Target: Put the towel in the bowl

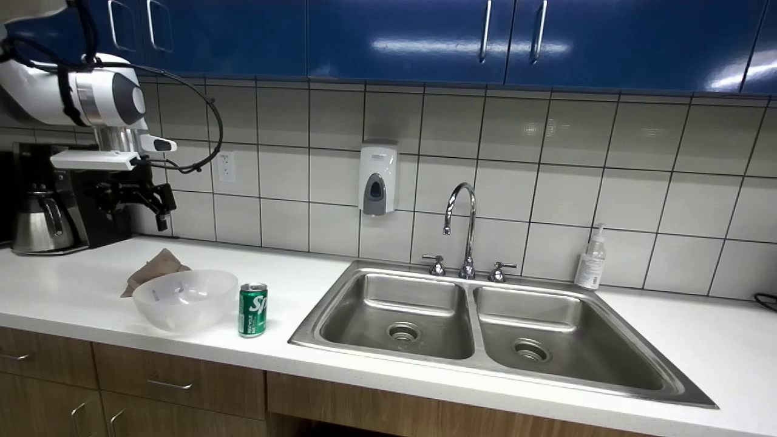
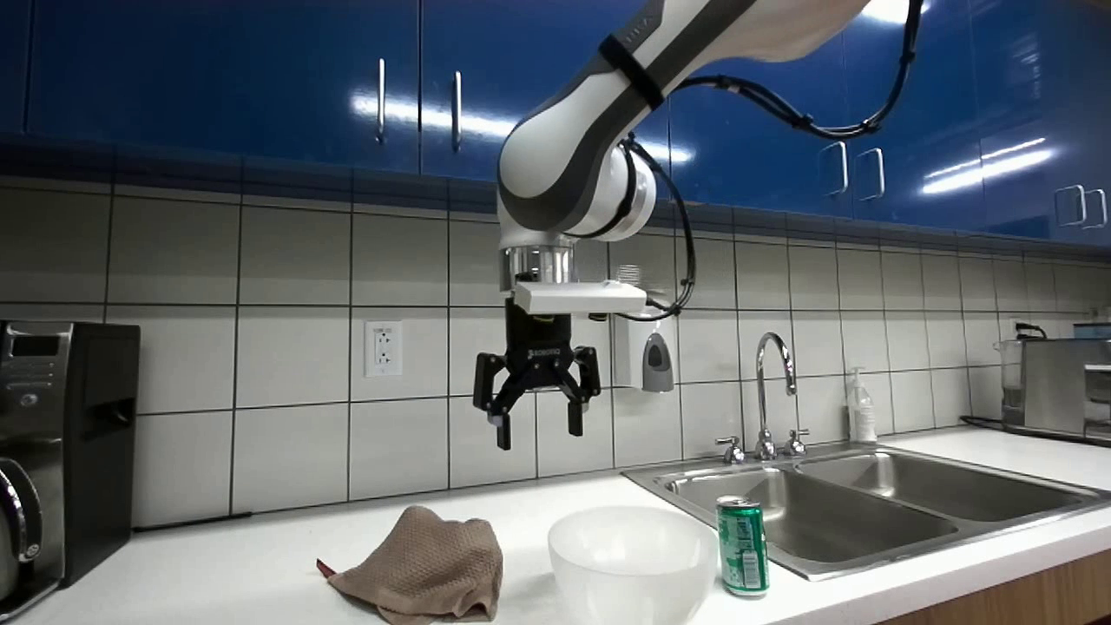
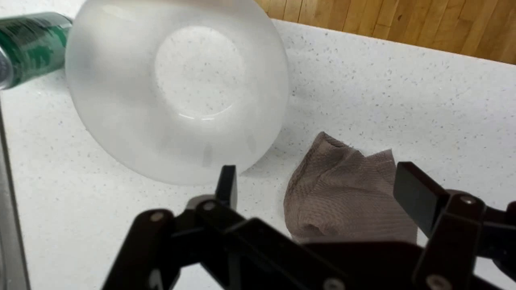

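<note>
Beside the round, translucent white plastic bowl [image 2: 632,590], on the side roughly opposite to the green metal soda can [image 2: 743,549], the brown textured cloth towel [image 2: 430,564] is lying crumpled on the white speckled countertop [image 3: 383,96]. A narrow strip of countertop is showing between it and the bowl, so the two are not touching. By my judgement, the task is only beginning: the bowl is sitting upright, no towel is lying inside it, and no corner of cloth is hanging over its rim. All the main steps are therefore waiting: going down, pinching the towel, lifting it, carrying it over the bowl and letting it go. The black two-fingered claw [image 2: 540,427] is hanging well above the level of the bowl's rim and is pointing downward; its fingers are standing widely spread, and they are holding nothing. In the wrist view, the towel is lying below the claw and is appearing between the two fingers, closer to the finger that is farther from the bowl, while the other finger is hiding a bit of the bowl's rim. Probably the claw will be needing a small shift away from the bowl before descending; how exactly it is standing over the towel, I cannot tell from these views.
</note>
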Tool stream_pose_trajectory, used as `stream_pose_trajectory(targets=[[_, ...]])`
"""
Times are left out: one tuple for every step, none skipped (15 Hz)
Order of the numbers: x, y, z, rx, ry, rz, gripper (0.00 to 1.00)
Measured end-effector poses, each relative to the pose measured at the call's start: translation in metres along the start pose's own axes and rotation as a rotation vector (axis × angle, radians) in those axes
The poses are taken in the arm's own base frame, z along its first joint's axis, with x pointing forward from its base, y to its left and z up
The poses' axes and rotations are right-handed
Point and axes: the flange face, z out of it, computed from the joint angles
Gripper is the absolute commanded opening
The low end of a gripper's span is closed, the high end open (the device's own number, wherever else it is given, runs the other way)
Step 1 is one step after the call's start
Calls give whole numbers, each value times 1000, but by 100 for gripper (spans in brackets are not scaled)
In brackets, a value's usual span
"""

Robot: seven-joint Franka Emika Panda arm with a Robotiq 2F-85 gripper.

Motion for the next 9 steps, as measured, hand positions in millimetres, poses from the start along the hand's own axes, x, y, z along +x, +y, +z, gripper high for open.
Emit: stream_pose_trajectory(targets=[[7,-6,4,2,2,-17,100],[14,-12,8,7,3,-32,100],[22,-17,11,13,5,-47,100],[28,-22,15,18,6,-59,100],[35,-26,18,23,8,-67,100],[41,-31,21,27,10,-75,100],[47,-35,25,31,11,-80,100],[53,-39,30,34,12,-83,100],[59,-43,35,36,12,-85,100]])
